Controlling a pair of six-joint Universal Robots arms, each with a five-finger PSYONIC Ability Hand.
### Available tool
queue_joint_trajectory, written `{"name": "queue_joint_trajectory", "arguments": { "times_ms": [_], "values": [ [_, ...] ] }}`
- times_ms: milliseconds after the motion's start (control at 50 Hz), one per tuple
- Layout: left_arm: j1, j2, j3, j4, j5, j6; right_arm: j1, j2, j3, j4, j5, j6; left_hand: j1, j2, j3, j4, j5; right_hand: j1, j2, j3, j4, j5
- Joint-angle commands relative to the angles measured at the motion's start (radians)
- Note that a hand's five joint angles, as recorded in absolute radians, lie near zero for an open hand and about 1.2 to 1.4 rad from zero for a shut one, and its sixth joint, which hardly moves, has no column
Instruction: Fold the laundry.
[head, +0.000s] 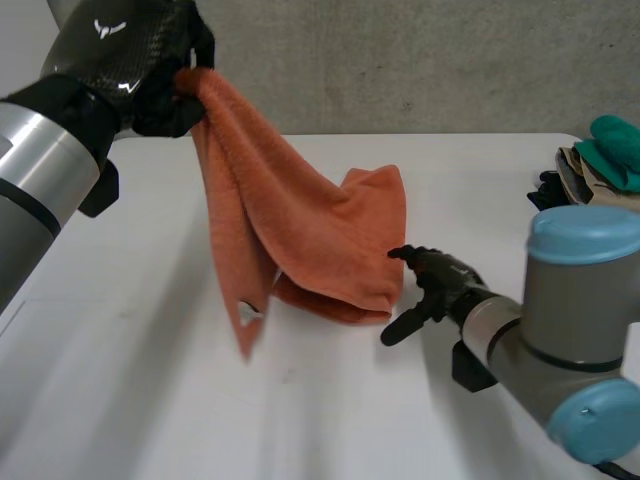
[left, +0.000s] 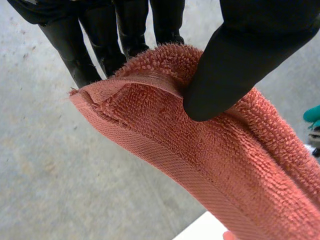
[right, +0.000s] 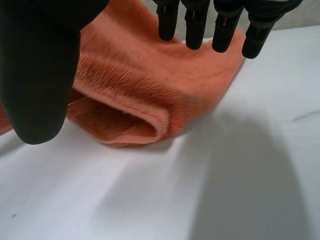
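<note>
Up close, left hand (left: 240, 60) pinches orange towel (left: 200, 150) by its hem; right hand (right: 35, 75) nearby, fingers (right: 192, 25) spread.

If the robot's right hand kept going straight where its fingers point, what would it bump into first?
Most likely the orange towel. The right hand aims at the towel's folded end lying on the table. It is very close, perhaps touching it.

Lab: white table (head: 480, 190), concrete wall (head: 400, 60)
</note>
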Motion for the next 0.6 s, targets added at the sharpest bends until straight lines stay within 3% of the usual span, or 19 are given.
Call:
{"name": "queue_joint_trajectory", "arguments": {
  "times_ms": [20, 100, 140, 160, 220, 320, 400, 460, 500, 600],
  "values": [
    [-0.061, 0.009, 0.085, -0.044, -0.016, 0.009, 0.093, 0.164, -0.133, -0.045, 0.093, 0.007, 0.251, 0.2, 0.205, 0.193, 0.24, -0.06, -0.036, -0.032, -0.037, -0.044],
    [-0.087, 0.019, 0.125, -0.069, -0.045, 0.009, 0.141, 0.256, -0.259, -0.022, 0.206, 0.006, 0.251, 0.2, 0.205, 0.193, 0.24, -0.06, -0.036, -0.032, -0.037, -0.044],
    [-0.093, 0.025, 0.134, -0.077, -0.056, 0.005, 0.149, 0.279, -0.291, -0.022, 0.236, 0.007, 0.251, 0.2, 0.205, 0.193, 0.24, 0.098, 0.121, 0.125, 0.121, 0.114],
    [-0.098, 0.029, 0.137, -0.078, -0.061, 0.007, 0.152, 0.29, -0.306, -0.025, 0.248, 0.007, 0.251, 0.2, 0.205, 0.193, 0.24, 0.23, 0.253, 0.257, 0.253, 0.245],
    [-0.101, 0.049, 0.139, -0.08, -0.078, 0.01, 0.15, 0.308, -0.343, -0.051, 0.287, 0.009, 0.251, 0.2, 0.205, 0.193, 0.24, 1.159, 1.182, 1.186, 1.182, 1.175],
    [-0.063, 0.072, 0.122, -0.087, -0.096, 0.021, 0.109, 0.222, -0.325, -0.092, 0.293, -0.049, 0.251, 0.2, 0.205, 0.193, 0.24, 1.162, 1.185, 1.189, 1.185, 1.178],
    [0.037, 0.075, 0.083, -0.1, -0.099, 0.044, 0.011, 0.031, -0.284, -0.129, 0.25, -0.251, 0.251, 0.2, 0.205, 0.193, 0.24, 1.162, 1.185, 1.189, 1.185, 1.178],
    [0.129, 0.074, 0.037, -0.116, -0.082, 0.059, -0.064, -0.094, -0.29, -0.152, 0.138, -0.518, 0.251, 0.2, 0.205, 0.193, 0.24, 1.162, 1.185, 1.189, 1.185, 1.178],
    [0.19, 0.071, -0.004, -0.129, -0.053, 0.064, -0.087, -0.141, -0.311, -0.14, 0.028, -0.691, 0.251, 0.2, 0.205, 0.193, 0.24, 1.162, 1.185, 1.189, 1.185, 1.178],
    [0.266, 0.046, -0.104, -0.14, 0.027, 0.061, -0.092, -0.137, -0.4, -0.07, -0.091, -0.839, 0.251, 0.2, 0.205, 0.193, 0.24, 1.162, 1.185, 1.189, 1.185, 1.178]
  ]
}}
